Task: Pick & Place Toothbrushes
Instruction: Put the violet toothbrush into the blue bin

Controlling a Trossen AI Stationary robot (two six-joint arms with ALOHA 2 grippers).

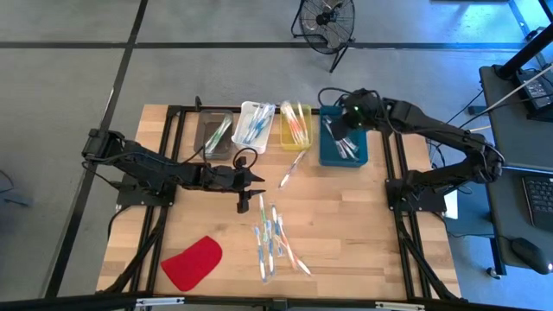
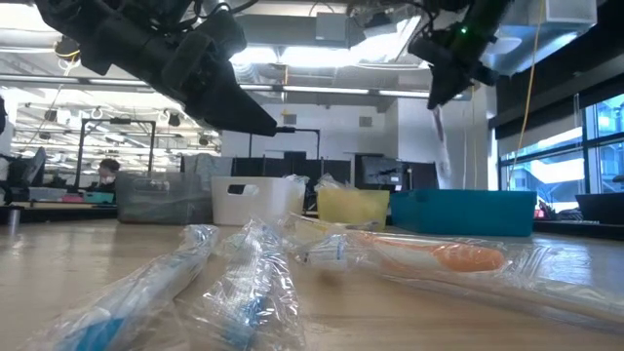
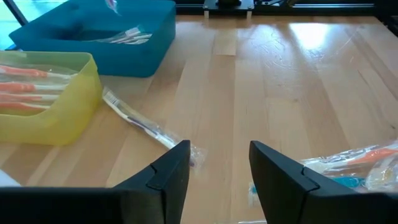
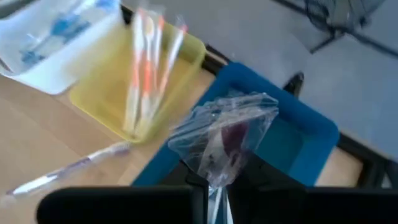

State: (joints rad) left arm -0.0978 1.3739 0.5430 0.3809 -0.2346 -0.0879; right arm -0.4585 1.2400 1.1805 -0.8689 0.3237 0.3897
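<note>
Wooden surface [image 1: 363,225] on grey floor; fan [image 1: 326,19] at top centre. Wrapped toothbrushes [image 1: 272,238] lay lower centre. Left hand [image 1: 252,180] hovered mid-frame, partly open, empty. Right hand [image 1: 339,130] pinched a wrapped toothbrush [image 4: 225,138] above the blue bin [image 1: 344,154].

light: bright, overhead | glare: table [image 3: 311,37] | blur: right wrist view

Your wooden surface [image 1: 363,225] carries four bins in a row along its far edge: a dark bin [image 1: 213,136], a white bin [image 1: 253,123], a yellow bin [image 1: 295,126] and a blue bin [image 1: 343,144]. One wrapped toothbrush [image 1: 292,168] lies alone just in front of the yellow bin. A loose pile of toothbrushes [image 1: 272,238] lies nearer the front, and a flat red piece [image 1: 192,262] rests near the front left corner.
</note>
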